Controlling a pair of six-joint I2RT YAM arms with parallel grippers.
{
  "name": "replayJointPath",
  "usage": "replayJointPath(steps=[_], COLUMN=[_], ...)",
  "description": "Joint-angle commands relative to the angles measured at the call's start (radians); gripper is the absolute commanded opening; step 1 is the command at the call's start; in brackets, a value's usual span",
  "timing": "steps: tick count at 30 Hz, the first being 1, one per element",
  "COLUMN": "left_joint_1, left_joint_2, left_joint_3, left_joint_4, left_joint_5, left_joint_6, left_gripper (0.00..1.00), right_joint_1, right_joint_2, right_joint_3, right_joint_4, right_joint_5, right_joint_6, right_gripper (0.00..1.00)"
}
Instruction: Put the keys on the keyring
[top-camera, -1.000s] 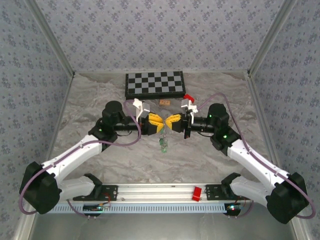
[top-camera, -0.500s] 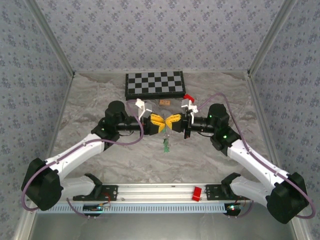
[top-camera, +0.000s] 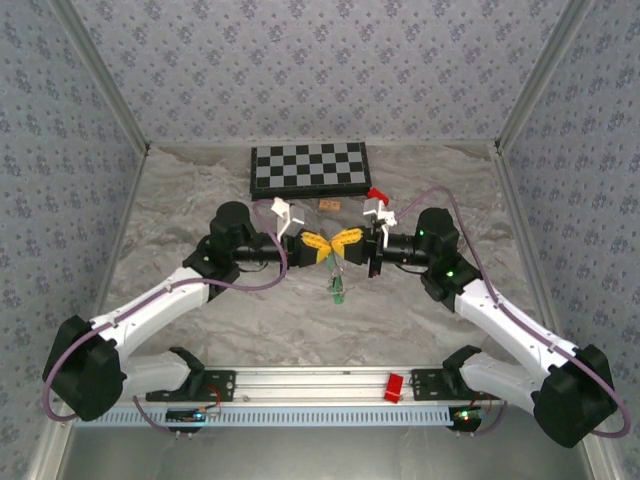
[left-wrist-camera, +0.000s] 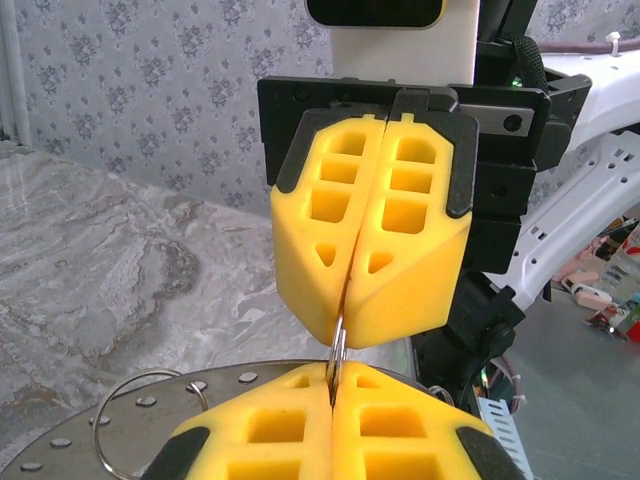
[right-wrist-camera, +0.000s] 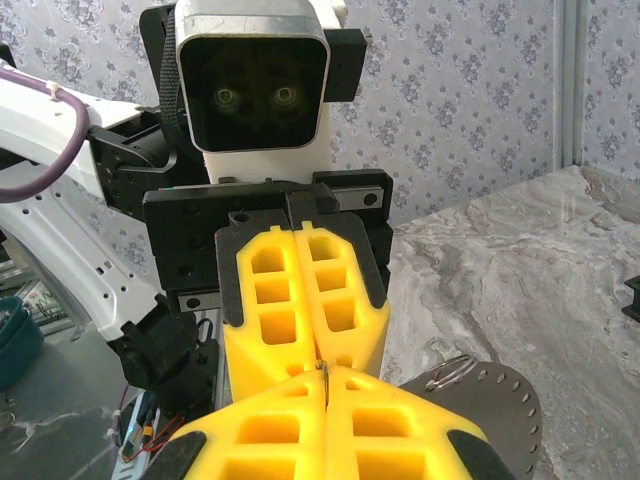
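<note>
So on the left, the left hand (top-camera: 324, 249) is up off the marble tabletop (top-camera: 190, 190), pointing inward at mid-table, yellow fingers (left-wrist-camera: 270, 425) pressed flat together. The left wrist view has a thin silvery strip running straight into the seam between them, so it's clamped on that. A loop of the same wire curls out beside those fingers, which looks like the keyring (left-wrist-camera: 148, 374).

It sits right between the two hands, up in the air and pinched from both sides. The keys (top-camera: 339, 291) show as a little green clump just below where the fingertips meet. Can't tell from above if they're dangling or lying on the marble.

The right hand (top-camera: 341, 240) comes in nose to nose with the left one, tips basically touching. Its fingers (left-wrist-camera: 400, 250) are shut tight too, with that strip disappearing into their seam.

Further back there's a checkerboard (top-camera: 308, 168) and a small orange tile (top-camera: 328, 205), and a red block (top-camera: 394, 386) sits on the front rail.
</note>
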Motion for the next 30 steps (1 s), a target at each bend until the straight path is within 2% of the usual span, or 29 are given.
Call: replayJointPath(steps=[1, 2, 4, 7, 10, 16, 24, 30], left_joint_1=[-0.006, -0.007, -0.005, -0.003, 0.0, -0.001, -0.001, 0.0], left_joint_2=[-0.007, -0.009, -0.015, -0.014, -0.011, 0.001, -0.021, -0.024], left_joint_3=[0.064, 0.073, 0.087, 0.105, 0.109, 0.128, 0.13, 0.132], left_joint_4=[-0.061, -0.093, -0.16, -0.239, -0.292, -0.367, -0.445, -0.468], left_joint_5=[0.004, -0.002, -0.008, -0.029, -0.047, -0.044, -0.028, -0.012], left_joint_6=[0.063, 0.087, 0.126, 0.184, 0.224, 0.286, 0.345, 0.362], left_gripper=[0.0, 0.0, 0.0, 0.0, 0.0, 0.0, 0.0, 0.0], right_joint_1=[0.004, 0.005, 0.005, 0.011, 0.021, 0.073, 0.132, 0.186], right_joint_2=[-0.03, -0.038, -0.054, -0.068, -0.063, 0.018, 0.169, 0.252], right_joint_3=[0.007, 0.014, 0.04, 0.097, 0.194, 0.363, 0.601, 0.693], right_joint_4=[-0.045, -0.089, -0.193, -0.372, -0.598, -0.882, -1.147, -1.239], right_joint_5=[0.005, 0.025, 0.057, 0.122, 0.227, 0.311, 0.345, 0.408], right_joint_6=[-0.022, -0.042, -0.095, -0.173, -0.253, -0.348, -0.47, -0.534], right_gripper=[0.02, 0.1, 0.14, 0.26, 0.26, 0.29, 0.34, 0.35])
